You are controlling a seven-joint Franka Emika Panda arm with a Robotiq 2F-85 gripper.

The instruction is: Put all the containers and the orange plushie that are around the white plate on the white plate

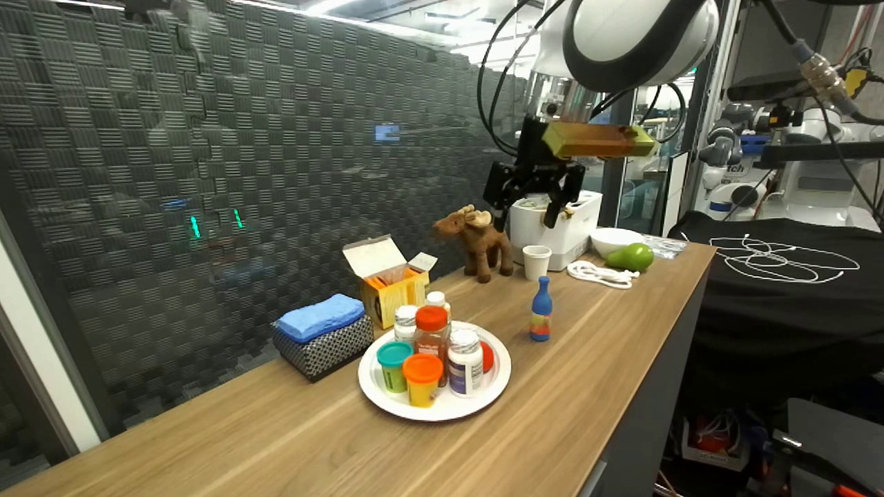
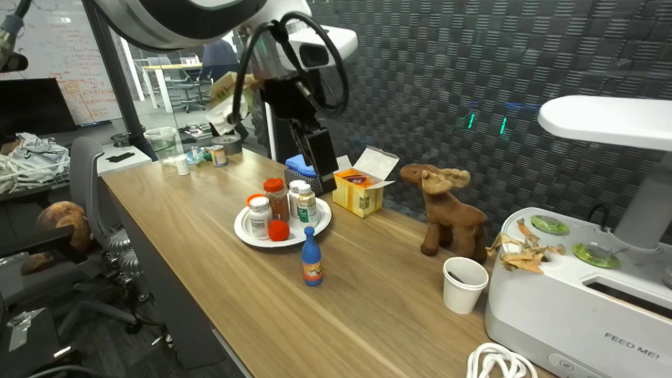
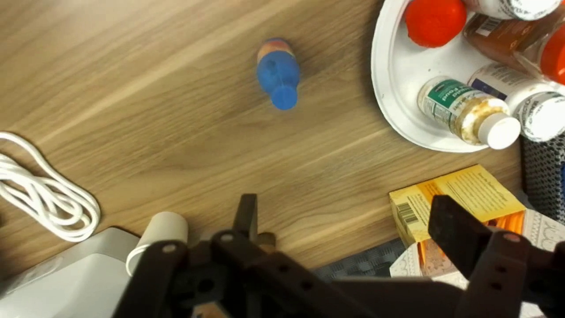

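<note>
The end effector (image 1: 526,222) hangs above the surface (image 1: 331,442), its jaws spread with nothing between them; loading looks nearly done, and I judge the step in hand to be fetching the blue bottle (image 3: 279,75), the likeliest container off the white plate (image 3: 399,101); the next move calls for crossing over to it, lowering around its body, gripping and lifting it upright; the bottle stands upright on the surface, near the plate but apart from it, slender-necked, blue with an orange label low down; on the plate's near side in an exterior view sits what I take for the orange plushie (image 2: 279,230), a red-orange ball, then the red-capped jar (image 2: 276,202); between plushie and green-labelled bottle (image 3: 461,108) the wrist view shows bare plate, probably the best landing spot; farthest, across the plate, sit the teal-lidded tub (image 1: 394,366) and orange-lidded tub (image 1: 423,378).
</note>
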